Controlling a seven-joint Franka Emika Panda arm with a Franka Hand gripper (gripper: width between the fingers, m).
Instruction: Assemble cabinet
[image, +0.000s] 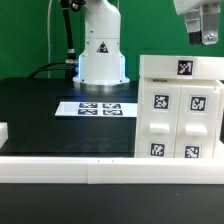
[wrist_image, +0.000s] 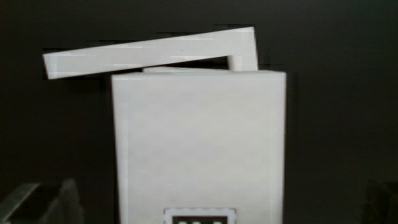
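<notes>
The cabinet (image: 177, 118) is a large white boxy body standing at the exterior view's right, with square tags on its top and on its recessed front panels. My gripper (image: 205, 30) hangs high above it at the top right, partly cut off by the frame. In the wrist view the cabinet (wrist_image: 196, 130) fills the middle, seen from above, with one tag at its near edge. My gripper (wrist_image: 214, 215) is open and holds nothing. One dim finger (wrist_image: 45, 200) shows on each side of the cabinet.
The marker board (image: 98, 107) lies on the black table before the robot base (image: 100, 50). A white rail (image: 90, 166) runs along the front edge; its angled corner (wrist_image: 151, 55) shows beyond the cabinet. A small white piece (image: 3, 131) sits at the left edge.
</notes>
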